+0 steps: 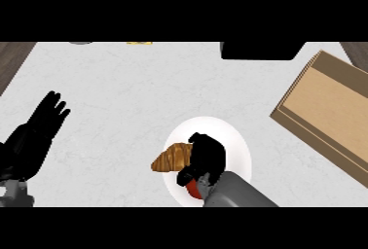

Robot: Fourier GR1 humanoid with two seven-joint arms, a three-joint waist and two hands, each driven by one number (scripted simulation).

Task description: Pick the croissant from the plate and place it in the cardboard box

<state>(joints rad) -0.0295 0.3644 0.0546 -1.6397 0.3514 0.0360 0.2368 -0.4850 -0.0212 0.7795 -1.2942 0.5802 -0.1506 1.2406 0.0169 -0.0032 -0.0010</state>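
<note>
Right hand (205, 158) curled onto croissant (171, 158), which juts left of palm, long axis slanting; box (327, 114) up-right.

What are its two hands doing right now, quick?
Left hand: open, fingers straight, resting at the left, holding nothing.
Right hand: over the plate, fingers curled against the croissant.

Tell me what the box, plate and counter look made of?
Box: likely cardboard, flat matte tan with darker edges. Plate: smooth plain white, perhaps ceramic; the look leaves it open. Counter: pale grey with faint mottling, like stone or laminate.
</note>
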